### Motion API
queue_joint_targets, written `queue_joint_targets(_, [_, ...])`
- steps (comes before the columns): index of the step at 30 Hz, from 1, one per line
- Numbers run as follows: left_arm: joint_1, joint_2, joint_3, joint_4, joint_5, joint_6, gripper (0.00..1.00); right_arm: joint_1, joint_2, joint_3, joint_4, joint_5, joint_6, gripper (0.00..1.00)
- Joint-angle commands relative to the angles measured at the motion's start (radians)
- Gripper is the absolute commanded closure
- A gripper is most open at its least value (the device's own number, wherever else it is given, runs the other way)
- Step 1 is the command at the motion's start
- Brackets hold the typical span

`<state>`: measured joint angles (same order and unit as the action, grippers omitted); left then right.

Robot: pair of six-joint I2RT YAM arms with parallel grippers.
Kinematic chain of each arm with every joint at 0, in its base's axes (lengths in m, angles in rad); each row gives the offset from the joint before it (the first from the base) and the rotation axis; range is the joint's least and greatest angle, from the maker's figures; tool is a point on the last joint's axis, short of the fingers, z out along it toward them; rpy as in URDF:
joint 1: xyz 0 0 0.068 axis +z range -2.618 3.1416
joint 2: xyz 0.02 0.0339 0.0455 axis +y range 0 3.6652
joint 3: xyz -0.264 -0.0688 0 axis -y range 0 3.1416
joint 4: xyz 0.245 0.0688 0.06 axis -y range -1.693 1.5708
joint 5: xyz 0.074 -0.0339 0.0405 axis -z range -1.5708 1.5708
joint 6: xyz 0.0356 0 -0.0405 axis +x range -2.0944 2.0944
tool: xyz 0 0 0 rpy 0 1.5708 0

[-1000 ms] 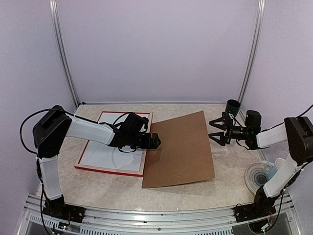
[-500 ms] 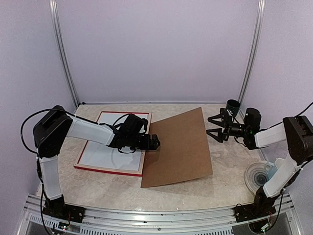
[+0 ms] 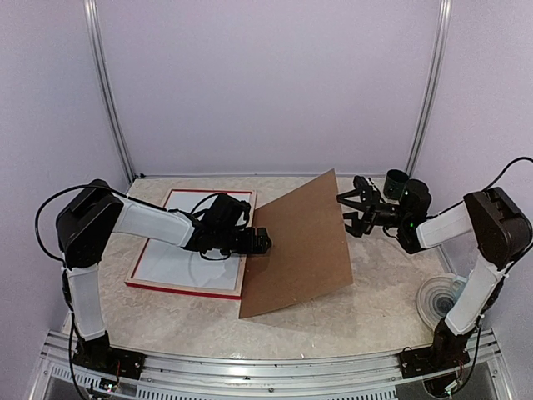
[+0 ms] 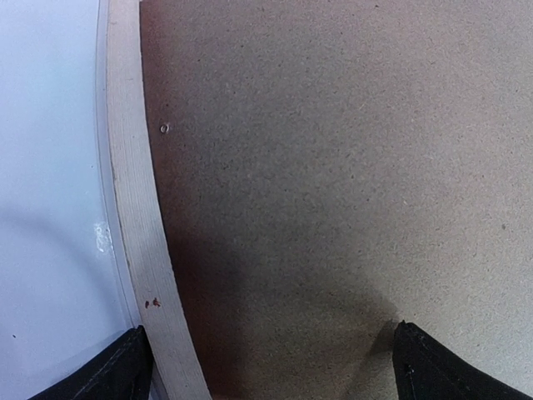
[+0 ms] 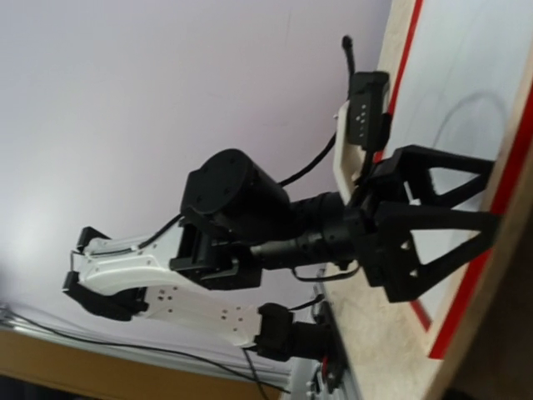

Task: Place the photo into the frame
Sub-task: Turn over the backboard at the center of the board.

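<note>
The frame (image 3: pixel 183 291) lies flat on the left of the worktop (image 3: pixel 166 321). Its pale right rail sits between the wide-open left jaws, beside the brown panel (image 3: pixel 304 250). The left arm (image 3: pixel 150 223) reaches low across the frame. The right arm (image 3: pixel 441 227) stretches leftward, its jaws spread at the panel's raised edge.
</note>
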<state>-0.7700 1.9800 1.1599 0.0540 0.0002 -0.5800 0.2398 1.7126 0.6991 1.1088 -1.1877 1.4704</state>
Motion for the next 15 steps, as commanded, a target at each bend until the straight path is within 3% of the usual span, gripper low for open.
queue_joint_targets(1, [-0.011, 0.001, -0.009, 0.027, 0.043, -0.002, 0.01, 0.052, 0.047, 0.047, 0.215, -0.011, 0.126, 0.12])
queue_joint_targets(5, [-0.011, -0.006, -0.013, 0.027, 0.044, -0.003, 0.01, 0.086, 0.073, 0.094, 0.227, -0.001, 0.155, 0.15])
queue_joint_targets(8, [-0.011, -0.016, -0.018, 0.027, 0.042, -0.004, 0.01, 0.106, 0.058, 0.136, 0.111, 0.008, 0.090, 0.16])
queue_joint_targets(13, [-0.010, -0.030, -0.030, 0.029, 0.037, -0.006, 0.01, 0.111, -0.029, 0.224, -0.472, 0.080, -0.244, 0.19])
queue_joint_targets(15, [-0.011, -0.034, -0.036, 0.034, 0.039, -0.009, 0.01, 0.114, -0.061, 0.266, -0.627, 0.116, -0.365, 0.18])
